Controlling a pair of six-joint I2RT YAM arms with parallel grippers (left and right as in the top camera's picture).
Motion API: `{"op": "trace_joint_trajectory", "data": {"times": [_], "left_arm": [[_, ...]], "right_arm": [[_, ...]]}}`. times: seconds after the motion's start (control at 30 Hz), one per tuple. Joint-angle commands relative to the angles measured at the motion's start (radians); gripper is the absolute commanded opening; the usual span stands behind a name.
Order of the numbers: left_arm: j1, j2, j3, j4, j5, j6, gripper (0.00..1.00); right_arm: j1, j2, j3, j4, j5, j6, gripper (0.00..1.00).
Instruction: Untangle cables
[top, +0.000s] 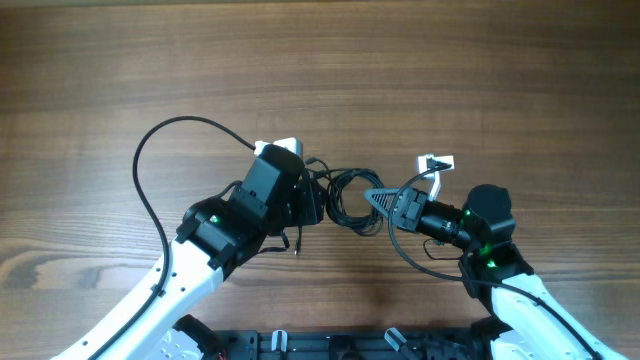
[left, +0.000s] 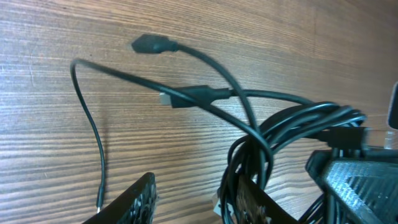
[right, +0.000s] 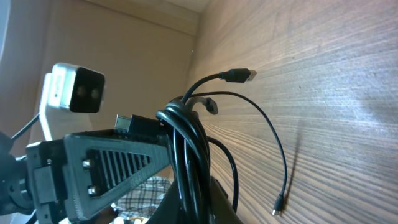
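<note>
The cables (top: 350, 195) are a dark coiled bundle held above the wooden table, between my two grippers. My left gripper (top: 318, 200) stands open at the bundle's left side. In the left wrist view the coil (left: 280, 130) loops around its right finger (left: 255, 202), and bare table shows between the fingers of this gripper (left: 196, 186). Two plug ends (left: 149, 43) (left: 171, 98) and a thin loose strand (left: 93, 130) trail away from the coil. My right gripper (top: 375, 197) is shut on the bundle's right side. In the right wrist view the thick strands (right: 186, 137) run down between the fingers of that gripper (right: 196, 208).
The right wrist's small white camera sits just behind the right gripper. The left arm's thick black lead (top: 150, 170) arcs over the table at the left. The left wrist's white camera (right: 78, 90) sits close to the bundle. A black rail (top: 330, 345) runs along the front edge.
</note>
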Motion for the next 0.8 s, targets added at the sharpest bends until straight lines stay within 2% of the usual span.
{"op": "trace_joint_trajectory", "data": {"times": [0.0, 0.27, 0.53, 0.63, 0.77], "left_arm": [[0.008, 0.006, 0.001, 0.005, -0.051, 0.041, 0.44], [0.008, 0.086, 0.001, 0.018, -0.069, 0.030, 0.45], [0.022, 0.147, 0.001, 0.243, -0.069, 0.006, 0.45], [0.030, 0.147, 0.001, 0.319, -0.063, 0.007, 0.49], [0.029, 0.147, 0.001, 0.372, 0.031, 0.015, 0.49]], "right_arm": [[-0.004, 0.000, 0.013, -0.007, -0.029, 0.003, 0.05], [-0.004, 0.000, 0.013, -0.007, -0.079, 0.003, 0.04], [-0.004, 0.000, 0.013, -0.017, -0.101, 0.002, 0.04], [-0.004, 0.000, 0.013, -0.048, -0.110, 0.003, 0.04], [-0.004, 0.000, 0.013, -0.077, -0.110, 0.005, 0.05]]}}
